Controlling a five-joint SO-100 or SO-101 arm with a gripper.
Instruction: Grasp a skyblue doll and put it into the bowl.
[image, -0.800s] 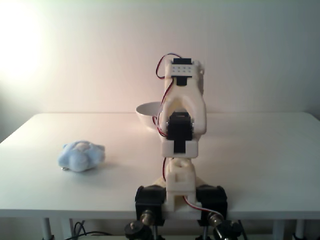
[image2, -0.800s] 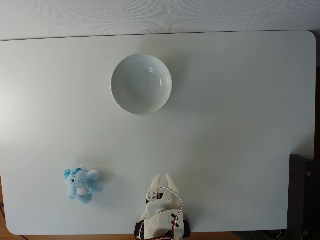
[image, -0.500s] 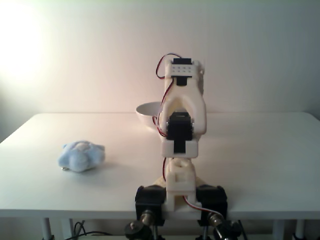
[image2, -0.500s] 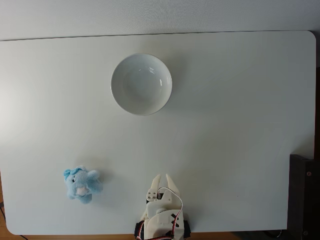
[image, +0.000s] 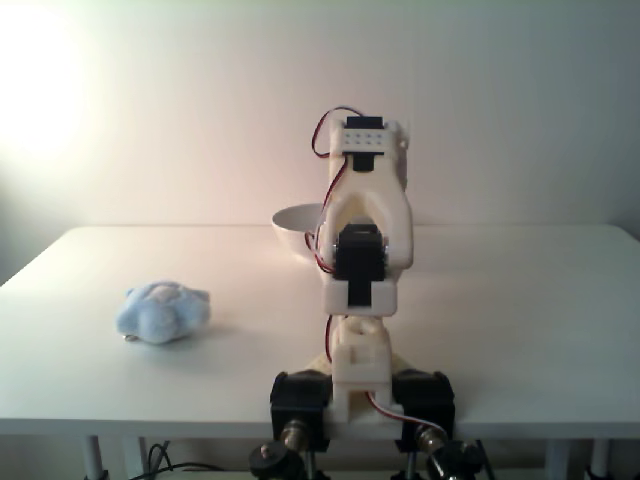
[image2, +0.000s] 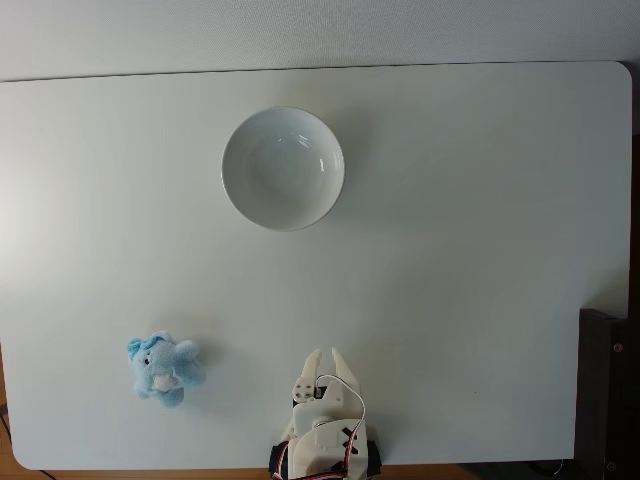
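The skyblue doll (image: 162, 313) lies on the white table, front left of the arm in both fixed views; from above the doll (image2: 163, 367) is well left of my gripper (image2: 326, 352). The gripper rests low over the table's near edge, folded back on the arm (image: 365, 250), its two pointed fingertips a little apart with nothing between them. The white bowl (image2: 240, 200) stands empty at the far middle of the table, straight ahead of the gripper. From the front, the bowl (image: 293, 222) is partly hidden behind the arm.
A dark block (image2: 605, 390) stands off the table's right edge. The arm's base (image: 360, 400) is clamped at the near edge. Bare tabletop (image2: 470, 250) stretches between the gripper, the doll and the bowl.
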